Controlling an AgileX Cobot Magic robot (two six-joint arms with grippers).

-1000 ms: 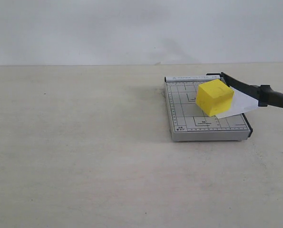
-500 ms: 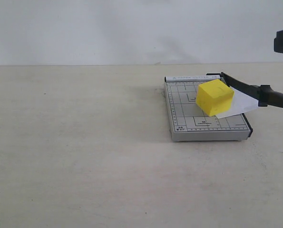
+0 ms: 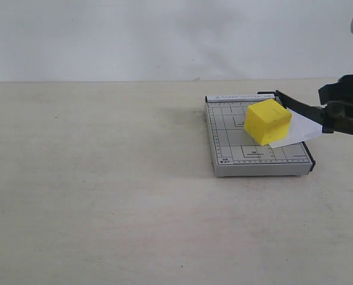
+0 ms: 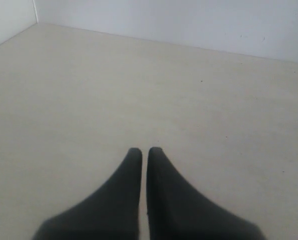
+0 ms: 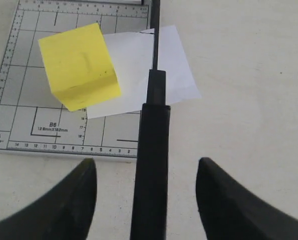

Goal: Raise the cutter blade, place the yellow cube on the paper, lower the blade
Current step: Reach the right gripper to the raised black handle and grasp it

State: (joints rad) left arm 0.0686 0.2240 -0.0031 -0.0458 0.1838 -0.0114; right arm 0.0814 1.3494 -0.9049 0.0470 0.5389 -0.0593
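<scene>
The yellow cube [image 3: 267, 121] [image 5: 79, 66] rests on the white paper [image 3: 302, 129] [image 5: 138, 70], which lies on the grey gridded cutter base [image 3: 229, 145] [image 5: 18, 85]. The black cutter blade [image 3: 318, 113] [image 5: 152, 160] stands raised at an angle over the base's right edge. My right gripper [image 3: 342, 107] [image 5: 146, 172] is open, its fingers apart on either side of the blade's thick handle, not touching it. My left gripper [image 4: 143, 152] is shut with nothing in it, over bare table; it does not appear in the exterior view.
The beige table [image 3: 105, 178] spreads wide to the left of the cutter. A pale wall [image 3: 164, 35] runs along its far edge.
My right gripper has come down from the upper right into view and now straddles the blade's handle. The cube, paper and blade have not moved.
</scene>
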